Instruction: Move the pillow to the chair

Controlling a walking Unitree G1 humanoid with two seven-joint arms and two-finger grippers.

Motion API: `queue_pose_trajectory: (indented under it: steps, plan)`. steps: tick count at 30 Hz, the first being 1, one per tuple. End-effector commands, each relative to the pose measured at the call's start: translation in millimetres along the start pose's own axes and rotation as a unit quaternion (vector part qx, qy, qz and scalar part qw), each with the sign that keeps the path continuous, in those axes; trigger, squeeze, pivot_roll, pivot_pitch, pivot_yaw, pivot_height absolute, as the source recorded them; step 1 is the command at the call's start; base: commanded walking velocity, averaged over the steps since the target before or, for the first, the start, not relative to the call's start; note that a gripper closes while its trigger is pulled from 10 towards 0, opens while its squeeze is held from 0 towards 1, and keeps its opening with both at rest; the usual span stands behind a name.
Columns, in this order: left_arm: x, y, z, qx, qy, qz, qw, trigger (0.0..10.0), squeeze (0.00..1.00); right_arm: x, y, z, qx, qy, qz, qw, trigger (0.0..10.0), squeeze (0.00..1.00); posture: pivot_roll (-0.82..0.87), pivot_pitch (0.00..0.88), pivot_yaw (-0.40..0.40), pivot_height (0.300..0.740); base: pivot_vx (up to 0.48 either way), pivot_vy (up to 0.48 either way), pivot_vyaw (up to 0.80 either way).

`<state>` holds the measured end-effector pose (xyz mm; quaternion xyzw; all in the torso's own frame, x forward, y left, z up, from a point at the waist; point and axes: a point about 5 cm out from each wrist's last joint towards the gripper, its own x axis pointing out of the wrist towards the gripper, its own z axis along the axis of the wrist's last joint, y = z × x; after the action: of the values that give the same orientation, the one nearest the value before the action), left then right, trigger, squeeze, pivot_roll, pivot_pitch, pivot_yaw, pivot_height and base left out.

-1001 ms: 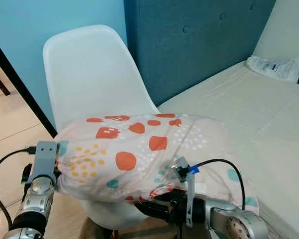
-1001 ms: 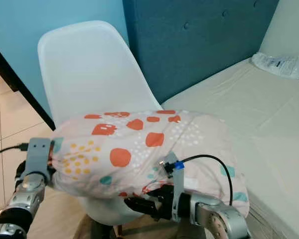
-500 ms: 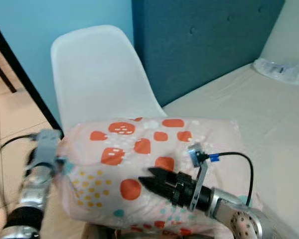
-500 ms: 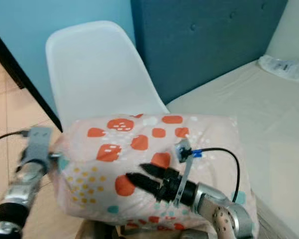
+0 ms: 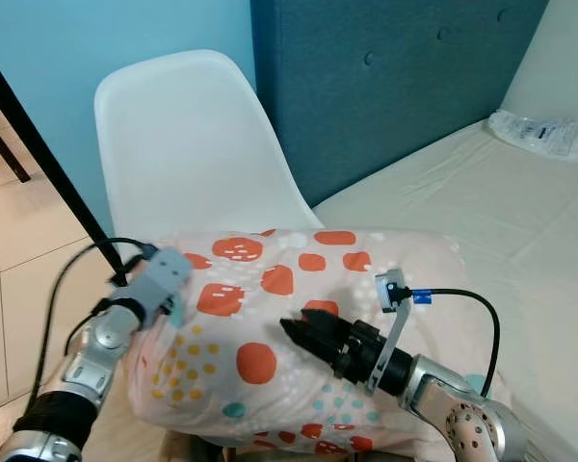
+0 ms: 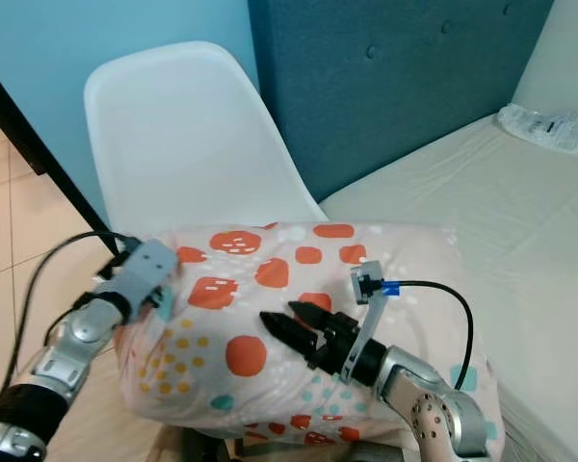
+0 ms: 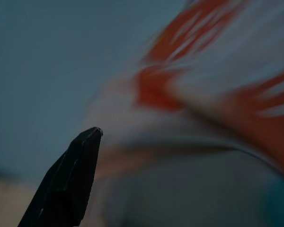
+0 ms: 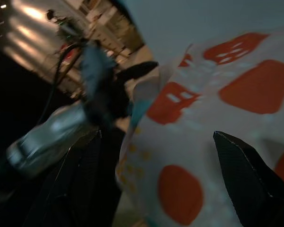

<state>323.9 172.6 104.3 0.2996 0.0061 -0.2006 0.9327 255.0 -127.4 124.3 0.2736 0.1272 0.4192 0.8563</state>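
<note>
Bedroom corner: light blue wall, dark blue padded headboard (image 5: 395, 87), bed (image 5: 462, 202) to the right.
White chair (image 5: 188, 144) stands beside the bed; the spotted pillow (image 5: 279, 318) lies on its seat, its right end against the mattress edge. Right gripper (image 6: 291, 321) hovers above the pillow's middle, fingers spread wide, gripping nothing. Left gripper (image 5: 164, 279) sits at the pillow's left end; finger gap cannot be made out, wrist view blurred.
</note>
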Motion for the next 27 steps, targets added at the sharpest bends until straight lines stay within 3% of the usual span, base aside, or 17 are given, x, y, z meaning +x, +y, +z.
queue_pose_trajectory:
  steps: [1,3,6,9,12,16,22,23,25,26,27]
  plan:
    - [2.3,-23.9,16.5,-0.015,-0.054,-0.057,0.997,10.0,0.00,0.4,-4.1,-2.0,0.001,-0.001,-0.018,1.000,10.0,0.00,-0.11,0.153,0.060,0.598,0.000,0.000,0.00]
    - [3.4,-32.3,21.6,-0.006,-0.068,-0.075,0.995,10.0,0.00,0.5,-4.5,-1.9,0.001,-0.002,-0.020,1.000,10.0,0.00,-0.11,0.155,0.059,0.598,0.000,0.000,0.00]
    - [7.3,-58.9,28.8,0.061,-0.082,-0.127,0.987,10.0,0.00,0.2,-4.7,-1.5,-0.001,-0.002,-0.022,1.000,10.0,0.00,-0.11,0.158,0.057,0.598,0.000,0.000,0.00]
    - [11.2,-68.2,28.2,0.110,-0.078,-0.146,0.980,10.0,0.00,-2.6,-11.7,2.1,-0.007,-0.014,-0.055,0.998,10.0,0.00,-0.11,0.160,0.060,0.598,0.000,0.000,0.00]
    - [13.3,-71.3,27.0,0.137,-0.073,-0.156,0.975,10.0,0.00,-8.6,-25.8,13.5,-0.003,-0.058,-0.115,0.992,10.0,0.00,-0.11,0.162,0.061,0.598,0.000,0.000,0.00]
    - [15.8,-69.4,28.3,0.158,-0.070,-0.153,0.973,10.0,0.00,-20.3,-26.3,30.4,0.004,-0.117,-0.107,0.987,10.0,0.00,-0.12,0.165,0.069,0.598,0.000,0.000,0.00]
    - [20.0,-57.8,21.8,0.172,-0.043,-0.125,0.976,10.0,0.00,-26.9,-33.3,30.7,-0.003,-0.118,-0.143,0.983,10.0,0.00,-0.12,0.168,0.072,0.598,0.000,0.000,0.00]
    - [19.6,-55.7,17.0,0.160,-0.028,-0.123,0.979,6.0,0.00,-27.6,-35.0,31.6,-0.004,-0.123,-0.153,0.980,10.0,0.00,-0.12,0.168,0.073,0.598,0.000,0.000,0.00]
    - [19.6,-55.2,15.5,0.156,-0.023,-0.122,0.980,6.0,0.00,-27.6,-35.6,32.1,-0.004,-0.126,-0.157,0.980,10.0,0.00,-0.12,0.168,0.073,0.598,0.000,0.000,0.00]
    - [19.0,-54.6,12.3,0.146,-0.015,-0.122,0.982,0.0,0.00,-28.3,-37.3,33.9,-0.003,-0.134,-0.164,0.977,10.0,0.00,-0.12,0.169,0.075,0.598,0.000,0.000,0.00]
    - [18.3,-54.3,9.3,0.136,-0.008,-0.123,0.983,0.0,0.00,-29.5,-38.8,36.7,-0.002,-0.146,-0.171,0.975,10.0,0.00,-0.12,0.169,0.075,0.598,0.000,0.000,0.00]
